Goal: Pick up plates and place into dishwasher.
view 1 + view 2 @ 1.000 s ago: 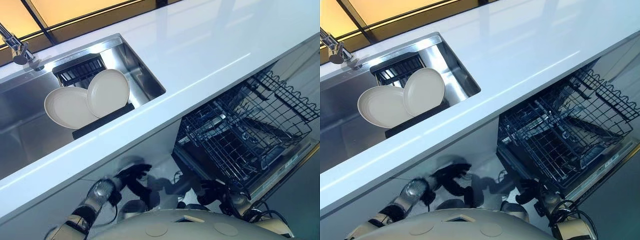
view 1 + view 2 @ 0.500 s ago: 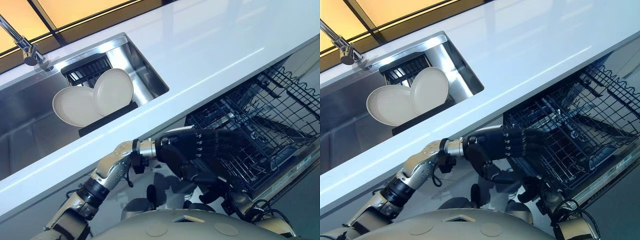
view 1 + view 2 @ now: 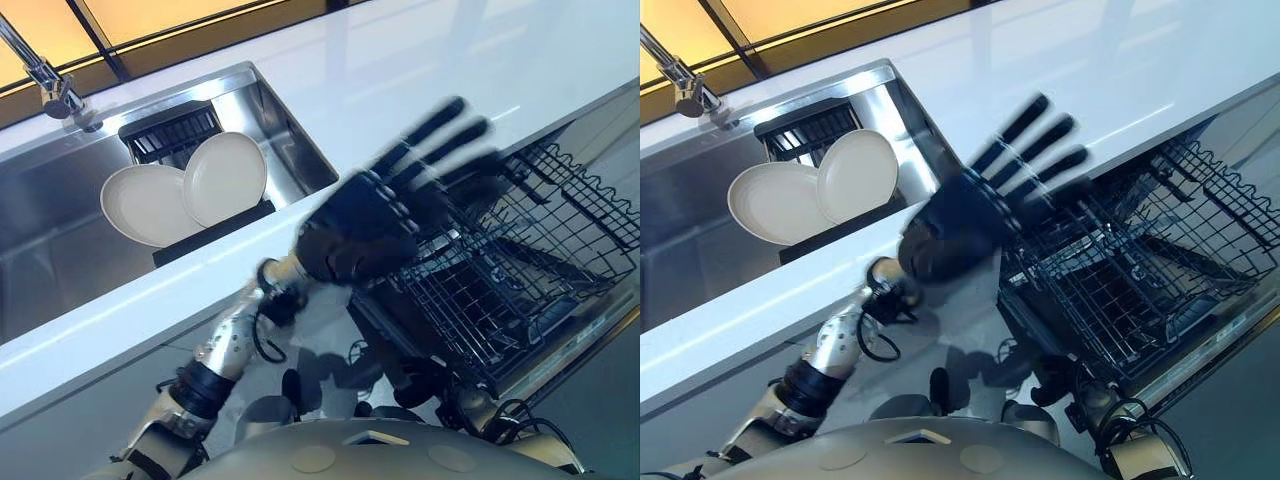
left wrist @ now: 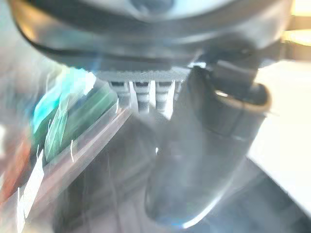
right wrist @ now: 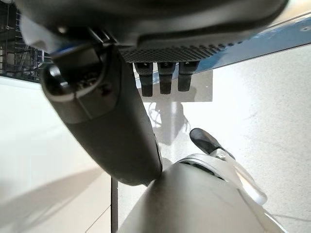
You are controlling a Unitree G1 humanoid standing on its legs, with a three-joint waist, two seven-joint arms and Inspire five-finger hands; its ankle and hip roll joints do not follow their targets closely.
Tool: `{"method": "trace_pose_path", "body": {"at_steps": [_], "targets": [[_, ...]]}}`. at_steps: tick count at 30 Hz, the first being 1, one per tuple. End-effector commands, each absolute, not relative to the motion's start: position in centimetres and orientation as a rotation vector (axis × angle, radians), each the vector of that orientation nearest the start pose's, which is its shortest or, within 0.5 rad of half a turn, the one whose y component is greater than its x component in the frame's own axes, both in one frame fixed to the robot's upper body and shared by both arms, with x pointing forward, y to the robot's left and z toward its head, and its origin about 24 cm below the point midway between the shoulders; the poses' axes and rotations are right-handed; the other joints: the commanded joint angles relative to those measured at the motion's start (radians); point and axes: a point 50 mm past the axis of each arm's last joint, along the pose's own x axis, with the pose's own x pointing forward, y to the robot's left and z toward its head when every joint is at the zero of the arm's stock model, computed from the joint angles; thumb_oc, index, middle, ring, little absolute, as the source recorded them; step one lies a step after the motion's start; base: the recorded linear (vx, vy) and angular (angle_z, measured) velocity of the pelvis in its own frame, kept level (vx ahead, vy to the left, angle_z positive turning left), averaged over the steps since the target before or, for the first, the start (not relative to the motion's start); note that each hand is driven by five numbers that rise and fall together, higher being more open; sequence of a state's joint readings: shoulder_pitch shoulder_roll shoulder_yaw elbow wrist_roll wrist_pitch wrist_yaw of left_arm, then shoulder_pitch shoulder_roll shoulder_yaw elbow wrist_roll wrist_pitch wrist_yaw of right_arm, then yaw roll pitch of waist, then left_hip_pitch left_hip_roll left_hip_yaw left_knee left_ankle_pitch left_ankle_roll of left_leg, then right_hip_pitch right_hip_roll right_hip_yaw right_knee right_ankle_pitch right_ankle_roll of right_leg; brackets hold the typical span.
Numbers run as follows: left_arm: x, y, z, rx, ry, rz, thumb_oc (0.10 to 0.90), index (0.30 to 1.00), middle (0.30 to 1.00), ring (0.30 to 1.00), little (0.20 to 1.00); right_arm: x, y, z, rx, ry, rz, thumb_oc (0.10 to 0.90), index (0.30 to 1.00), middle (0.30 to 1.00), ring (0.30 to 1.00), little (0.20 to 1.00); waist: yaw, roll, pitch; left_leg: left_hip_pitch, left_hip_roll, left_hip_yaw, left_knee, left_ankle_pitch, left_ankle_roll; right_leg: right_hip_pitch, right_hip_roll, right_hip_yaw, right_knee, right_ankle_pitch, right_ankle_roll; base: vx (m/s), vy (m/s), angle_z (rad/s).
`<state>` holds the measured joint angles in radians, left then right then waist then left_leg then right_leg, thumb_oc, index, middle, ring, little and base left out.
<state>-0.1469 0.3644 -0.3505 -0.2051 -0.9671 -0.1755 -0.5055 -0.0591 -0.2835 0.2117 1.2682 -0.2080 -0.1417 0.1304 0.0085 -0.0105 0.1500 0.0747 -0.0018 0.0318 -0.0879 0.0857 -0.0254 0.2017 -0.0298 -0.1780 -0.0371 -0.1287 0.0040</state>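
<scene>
- left hand [image 3: 360, 225] is raised in front of the white desk [image 3: 420, 90], fingers [image 3: 440, 125] straight and spread apart, nothing in it. it's blurry, so finer detail is hard to make out
- the two cream plates [image 3: 185, 190] sit in the steel sink [image 3: 60, 210], propped on edge against a black rack [image 3: 165, 130]. the right plate overlaps the left one, and a dark mat [image 3: 215, 235] lies under them
- plates are well apart from the left hand, nothing touching them
- faucet [image 3: 50, 85] at the far left corner of the sink
- dishwasher rack [image 3: 500, 270] is pulled out below the desk edge on the right, black wire basket, no plates in it that i can see. the left hand's fingertips overlap its upper left part in the head views
- right hand [image 5: 104, 111] shows in its own wrist view, down low over a pale floor [image 5: 252, 97]. fingers look straight, not wrapped around anything
</scene>
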Motion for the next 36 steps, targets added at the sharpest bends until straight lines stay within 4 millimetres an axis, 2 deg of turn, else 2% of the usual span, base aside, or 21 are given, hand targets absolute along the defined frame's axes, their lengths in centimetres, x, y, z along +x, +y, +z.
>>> {"method": "trace_pose_path", "body": {"at_steps": [1, 3, 6, 9, 11, 14, 21, 27, 36], "targets": [[24.0, 16.3, 18.5, -0.117, -0.861, -0.414, 0.8, 0.9, 0.9, 0.9, 0.9, 8.5, -25.2, -15.5, -0.509, 1.165, 0.245, 0.8, 0.9, 0.9, 0.9, 0.9, 0.055, 0.047, -0.025, -0.016, -0.028, -0.068, 0.073, -0.143, 0.013, -0.119, 0.041, -0.018, 0.059, 0.0, 0.005, 0.08, 0.079, 0.04], [24.3, 18.4, 19.4, 0.141, -0.892, -0.232, 0.8, 0.9, 0.9, 0.9, 0.9, 7.8, -25.2, -15.6, -0.505, 1.172, 0.244, 0.8, 0.9, 0.9, 0.9, 0.9, 0.058, 0.047, -0.037, -0.013, -0.033, -0.074, 0.066, -0.141, 0.016, -0.119, 0.041, -0.017, 0.063, -0.006, 0.006, 0.09, 0.073, 0.13], [25.0, 20.3, 21.1, 0.468, -0.92, -0.021, 0.8, 0.9, 0.9, 0.9, 0.9, 7.6, -25.2, -15.7, -0.512, 1.186, 0.246, 0.8, 0.9, 0.9, 0.9, 0.9, 0.053, 0.049, -0.055, -0.004, -0.039, -0.07, 0.052, -0.139, 0.023, -0.121, 0.039, -0.011, 0.066, -0.01, 0.01, 0.11, 0.09, 0.17], [26.2, 22.5, 22.8, 0.714, -0.89, 0.123, 0.8, 0.9, 0.9, 0.9, 0.9, 7.7, -25.2, -15.7, -0.524, 1.193, 0.25, 0.8, 0.9, 0.9, 0.9, 0.9, 0.041, 0.057, -0.069, 0.007, -0.043, -0.056, 0.04, -0.14, 0.031, -0.124, 0.034, -0.002, 0.07, -0.012, 0.016, 0.12, 0.115, 0.05], [27.1, 23.9, 23.9, 0.791, -0.836, 0.172, 0.8, 0.9, 0.9, 0.9, 0.9, 7.9, -25.4, -15.6, -0.529, 1.195, 0.255, 0.8, 0.9, 0.9, 0.9, 0.9, 0.03, 0.062, -0.074, 0.013, -0.044, -0.042, 0.037, -0.143, 0.036, -0.126, 0.031, 0.006, 0.071, -0.01, 0.021, 0.14, 0.126, -0.06], [28.0, 25.7, 24.8, 0.872, -0.77, 0.229, 0.8, 0.9, 0.9, 0.9, 0.9, 7.8, -25.4, -15.6, -0.539, 1.207, 0.266, 0.8, 0.9, 0.9, 0.9, 0.9, 0.015, 0.069, -0.078, 0.022, -0.049, -0.023, 0.035, -0.148, 0.045, -0.126, 0.028, 0.02, 0.072, -0.007, 0.029, 0.12, 0.119, -0.16], [29.5, 28.4, 26.0, 1.024, -0.62, 0.284, 0.8, 0.9, 0.9, 0.9, 0.9, 7.2, -25.5, -15.7, -0.555, 1.232, 0.274, 0.8, 0.9, 0.9, 0.9, 0.9, -0.016, 0.079, -0.075, 0.038, -0.058, 0.01, 0.039, -0.168, 0.068, -0.138, 0.022, 0.053, 0.091, -0.004, 0.05, 0.11, 0.103, -0.23], [30.7, 29.5, 26.6, 1.09, -0.522, 0.279, 0.8, 0.9, 0.9, 0.9, 0.9, 7.3, -25.9, -15.5, -0.598, 1.231, 0.29, 0.8, 0.9, 0.9, 0.9, 0.9, -0.037, 0.081, -0.064, 0.039, -0.068, 0.031, 0.06, -0.188, 0.087, -0.156, 0.018, 0.086, 0.119, -0.004, 0.066, 0.09, 0.103, -0.2], [32.4, 32.4, 25.9, 1.08, -0.235, 0.241, 0.8, 0.9, 0.9, 0.9, 0.9, 7.8, -26.5, -15.2, -0.602, 1.227, 0.273, 0.8, 0.9, 0.9, 0.9, 0.9, -0.058, 0.074, -0.031, 0.02, -0.081, 0.062, 0.097, -0.209, 0.109, -0.199, 0.005, 0.118, 0.158, 0.01, 0.096, 0.06, 0.092, -0.21]]}}
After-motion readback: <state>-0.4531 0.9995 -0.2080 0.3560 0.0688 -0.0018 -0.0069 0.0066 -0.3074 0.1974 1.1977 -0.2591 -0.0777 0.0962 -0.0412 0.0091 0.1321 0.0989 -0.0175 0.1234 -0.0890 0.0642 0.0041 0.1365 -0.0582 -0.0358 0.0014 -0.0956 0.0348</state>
